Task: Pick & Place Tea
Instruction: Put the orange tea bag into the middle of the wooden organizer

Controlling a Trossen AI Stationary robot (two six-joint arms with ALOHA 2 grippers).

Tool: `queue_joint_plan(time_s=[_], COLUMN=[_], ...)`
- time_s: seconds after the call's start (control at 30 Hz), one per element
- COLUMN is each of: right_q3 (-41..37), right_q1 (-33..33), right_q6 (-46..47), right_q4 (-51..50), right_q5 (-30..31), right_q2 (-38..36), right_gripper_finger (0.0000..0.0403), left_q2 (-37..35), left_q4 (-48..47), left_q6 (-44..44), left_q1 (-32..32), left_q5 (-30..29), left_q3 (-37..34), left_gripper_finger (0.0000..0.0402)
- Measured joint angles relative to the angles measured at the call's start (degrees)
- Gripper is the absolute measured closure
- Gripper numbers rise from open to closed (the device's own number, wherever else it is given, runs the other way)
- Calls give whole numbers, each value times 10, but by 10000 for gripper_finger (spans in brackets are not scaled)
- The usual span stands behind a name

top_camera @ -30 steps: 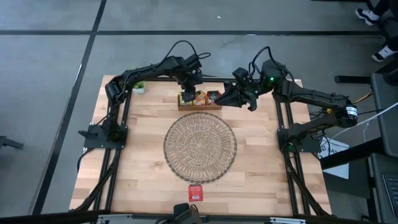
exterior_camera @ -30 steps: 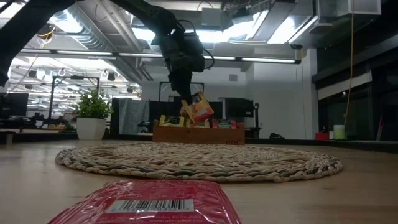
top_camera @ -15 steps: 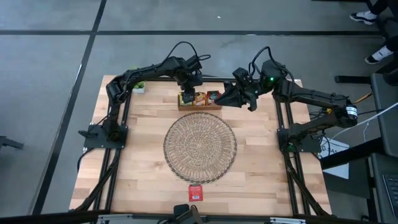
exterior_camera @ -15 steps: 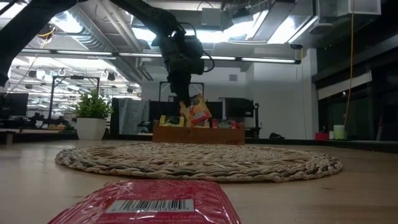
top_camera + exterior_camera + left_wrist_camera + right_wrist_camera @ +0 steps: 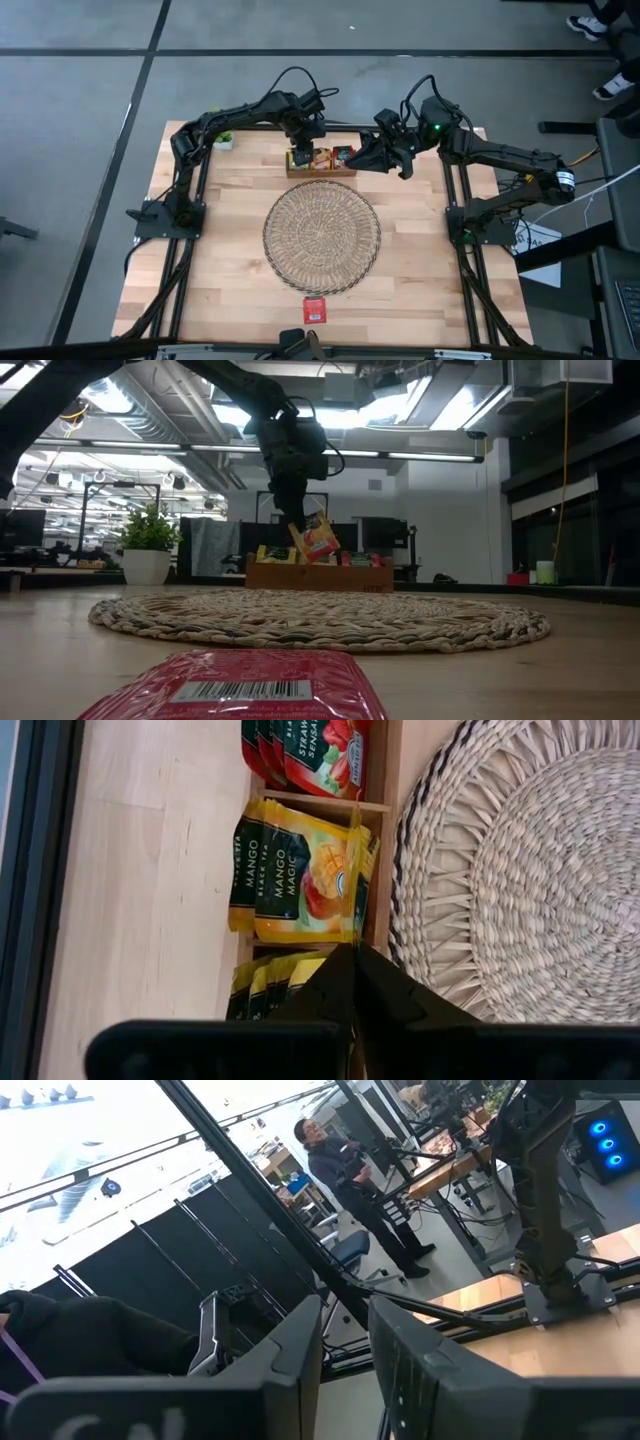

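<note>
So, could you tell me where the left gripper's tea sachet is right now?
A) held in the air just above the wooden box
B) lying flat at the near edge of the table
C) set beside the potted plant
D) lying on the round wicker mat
A: in the low view the left gripper is shut on a yellow-and-red tea sachet that hangs clear above the wooden box, short of the wicker mat.

Wicker mat, potted plant, wooden box.

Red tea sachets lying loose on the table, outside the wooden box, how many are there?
1: a red sachet lies on the table's near edge, past the wicker mat. Others may be hidden.
</note>
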Motion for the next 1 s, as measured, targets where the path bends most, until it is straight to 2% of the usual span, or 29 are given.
queue_joint_plan(time_s=[0.67,1.0], right_q3=[0,0], right_q1=[0,0], right_q6=[-3,-3], right_q4=[0,0], right_q5=[0,0], right_q2=[0,0], right_gripper_finger=[315,315], left_q2=[0,0], left_q4=[9,26], left_q6=[-5,0], left_q1=[0,-4], left_q5=[-4,-4], left_q3=[-19,-19], left_gripper_finger=[399,355])
